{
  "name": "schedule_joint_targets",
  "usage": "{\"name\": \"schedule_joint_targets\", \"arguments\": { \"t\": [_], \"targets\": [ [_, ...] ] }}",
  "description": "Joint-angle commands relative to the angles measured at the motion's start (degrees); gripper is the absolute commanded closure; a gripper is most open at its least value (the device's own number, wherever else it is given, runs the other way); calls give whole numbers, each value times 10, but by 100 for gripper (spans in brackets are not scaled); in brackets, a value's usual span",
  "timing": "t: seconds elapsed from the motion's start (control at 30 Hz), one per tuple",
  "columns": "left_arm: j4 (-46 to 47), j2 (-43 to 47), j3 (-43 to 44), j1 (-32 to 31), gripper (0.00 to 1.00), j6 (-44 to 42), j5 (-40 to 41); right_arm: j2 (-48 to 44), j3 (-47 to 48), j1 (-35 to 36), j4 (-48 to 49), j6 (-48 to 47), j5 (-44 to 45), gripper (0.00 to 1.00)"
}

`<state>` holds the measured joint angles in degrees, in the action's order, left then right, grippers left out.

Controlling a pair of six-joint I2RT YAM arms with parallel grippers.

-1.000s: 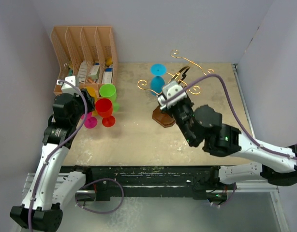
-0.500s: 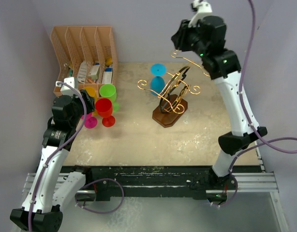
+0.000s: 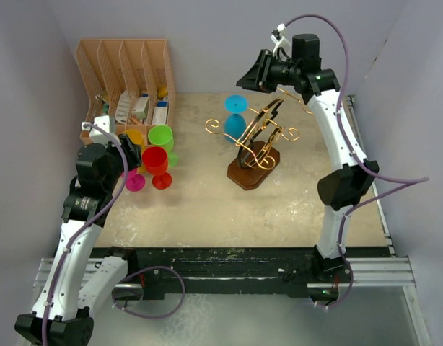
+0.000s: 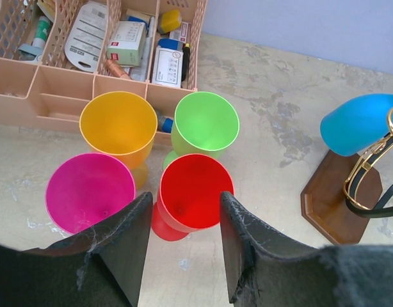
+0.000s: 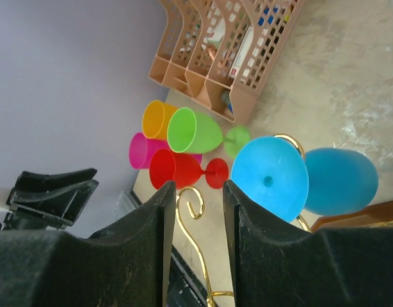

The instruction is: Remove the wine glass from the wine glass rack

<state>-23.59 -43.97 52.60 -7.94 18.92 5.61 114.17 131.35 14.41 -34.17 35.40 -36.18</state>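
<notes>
Wine glass: the blue wine glass (image 3: 234,127) is hanging upside down, foot up and bowl down, on the left side of the wine glass rack (image 3: 263,137); neither gripper is touching it.
Rack: it is standing on its dark wooden base near the back middle of the table (image 3: 207,209), gold scroll arms spreading outward.
Right gripper (image 5: 198,188): it is hovering high, above and behind the rack, with fingers spread and nothing between them. Its camera is looking down on the glass's foot.
Left gripper (image 4: 185,197): it is hanging over the red cup (image 4: 193,182) among the coloured cups beside the tan organizer (image 3: 124,72), well apart from the rack. Its fingers are parted and gripping nothing.
Done: nothing yet, judging by the glass sitting in its wire slot.
Remaining: the whole removal seems to be waiting, namely coming down to the glass, closing on its stem or bowl, sliding the foot out along the wires, and carrying it clear.
Stage: this is looking like the approach, with the right arm the nearer one.
</notes>
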Motion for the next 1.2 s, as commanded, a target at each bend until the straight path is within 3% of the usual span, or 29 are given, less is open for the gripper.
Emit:
{"name": "schedule_joint_targets", "arguments": {
  "t": [0.0, 0.47, 1.17],
  "targets": [
    [21, 1, 0, -2, 50, 4, -8, -29, -16, -3, -8, -19, -34, 61],
    [19, -4, 0, -2, 50, 3, -10, -58, -100, -5, -21, -79, 64, 60],
    [21, -15, 0, -2, 50, 1, -17, -32, -85, -7, -20, -96, 87, 61]
  ]
}}
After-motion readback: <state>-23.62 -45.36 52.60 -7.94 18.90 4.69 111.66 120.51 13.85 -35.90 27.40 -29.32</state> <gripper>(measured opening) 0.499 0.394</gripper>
